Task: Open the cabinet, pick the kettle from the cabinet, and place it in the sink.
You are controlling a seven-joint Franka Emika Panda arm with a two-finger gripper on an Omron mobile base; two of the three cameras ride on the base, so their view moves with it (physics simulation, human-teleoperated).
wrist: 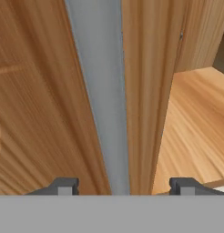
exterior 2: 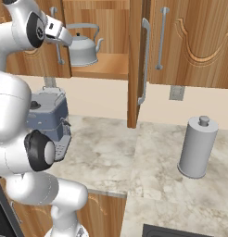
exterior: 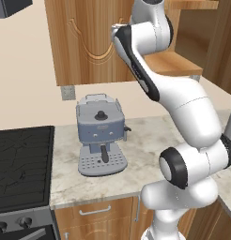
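The tall medium-brown wood wall cabinet (exterior 2: 190, 41) stands with its right door (exterior 2: 134, 65) swung out edge-on, the interior shelf exposed. Its left door (exterior: 87, 40) is shut in the left base view. My two-finger gripper (wrist: 123, 185) sits at that left door's long vertical silver bar handle (wrist: 104, 100); the fingers stand apart on either side of the bar, and I cannot tell whether they touch it. The squat rounded silver-grey metal kettle (exterior 2: 83, 48) sits upright on the cabinet shelf, spout pointing right. Below, on the pale marble counter (exterior 2: 106, 152), stand a blue-grey espresso machine (exterior: 101, 133) and a tall grey cylinder with a knob (exterior 2: 198, 147), well apart.
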